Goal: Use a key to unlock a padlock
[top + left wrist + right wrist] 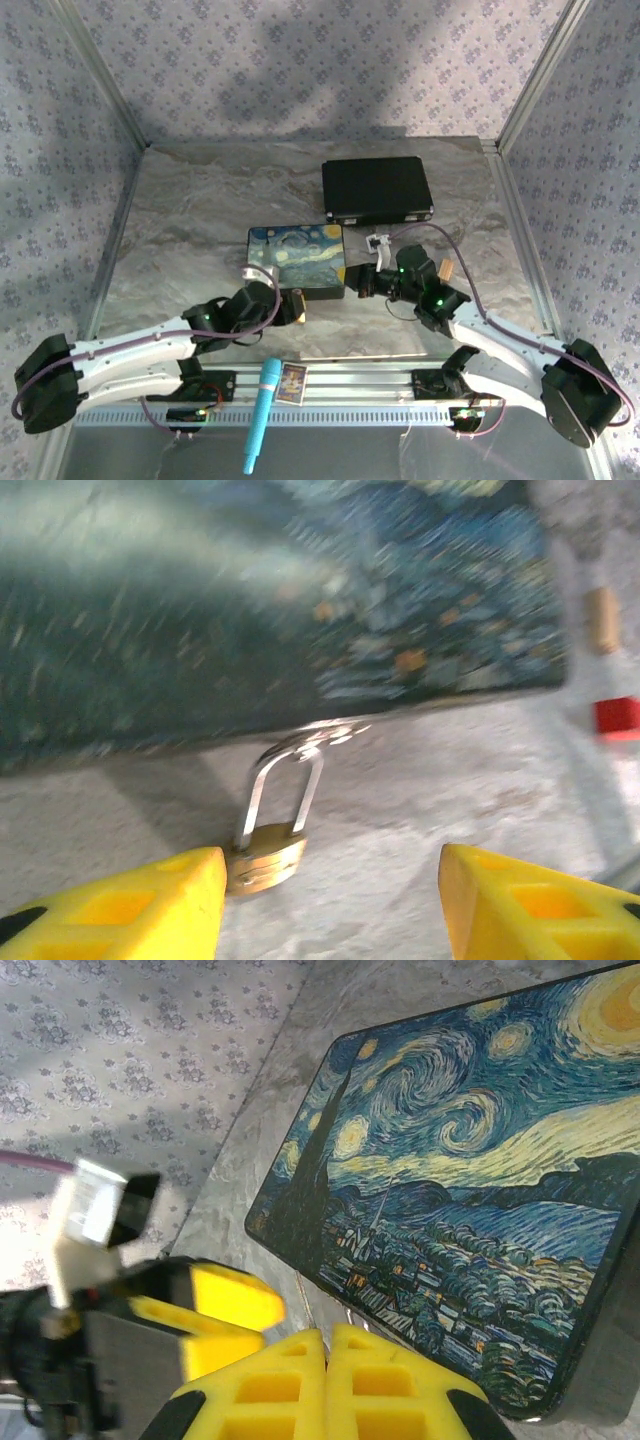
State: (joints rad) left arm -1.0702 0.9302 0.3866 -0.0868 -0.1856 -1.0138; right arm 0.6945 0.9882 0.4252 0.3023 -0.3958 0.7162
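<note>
Lying padlock (pixel 265 855), shackle (pixel 283 785) toward box (pixel 300 610)

From my left wrist, the starry-night box (pixel 300 610) is smeared with blur and runs off the picture's top and left edges. My left finger (pixel 130 905) crowds the padlock (pixel 268 852) so closely that I cannot tell if they touch, and the red object (pixel 617 718) is cut by the right edge. My closed right gripper (pixel 327 1345) hides part of the box's near edge.

One padlock (pixel 265 854), one painted box (pixel 296 259), one black case (pixel 377 188)
</note>
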